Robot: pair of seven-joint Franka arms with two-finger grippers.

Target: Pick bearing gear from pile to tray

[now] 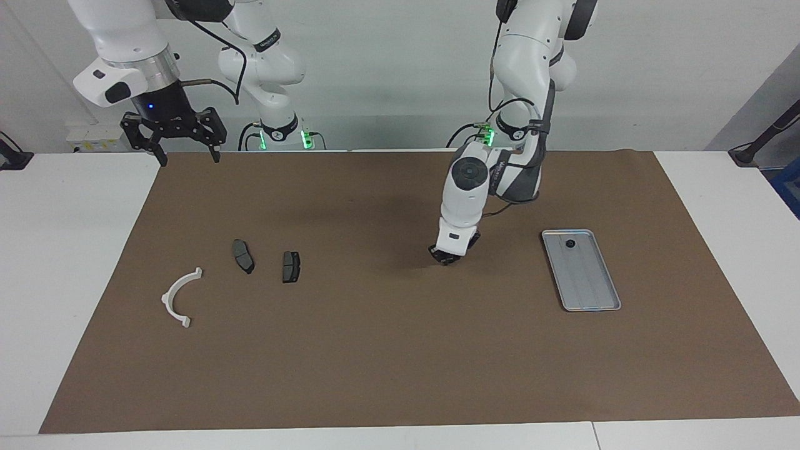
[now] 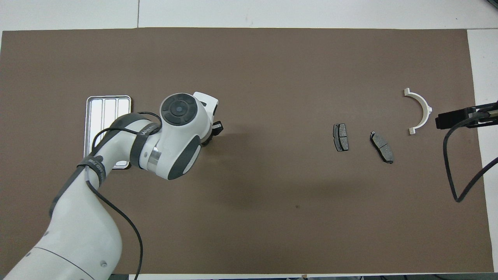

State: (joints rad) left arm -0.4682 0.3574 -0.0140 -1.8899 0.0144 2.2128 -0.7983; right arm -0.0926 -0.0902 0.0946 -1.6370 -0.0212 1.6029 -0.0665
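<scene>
The silver-grey tray (image 1: 590, 287) lies on the brown mat toward the left arm's end, with one small black round piece (image 1: 570, 244) in the end nearer the robots. In the overhead view the left arm covers part of the tray (image 2: 107, 105) and hides that piece. The pile's white half-ring bracket (image 1: 178, 297) (image 2: 420, 111) and two dark grey pads (image 1: 243, 255) (image 1: 290, 267) (image 2: 340, 137) (image 2: 382, 146) lie toward the right arm's end. My left gripper (image 1: 447, 256) (image 2: 214, 130) grips a piece low over the mat between the tray and the pads. My right gripper (image 1: 175, 134) waits open and empty, raised over the mat's end.
The brown mat (image 1: 400, 350) covers most of the white table. A black cable (image 2: 453, 171) hangs from the right arm over the mat's end. White table (image 1: 69, 250) borders the mat at both ends.
</scene>
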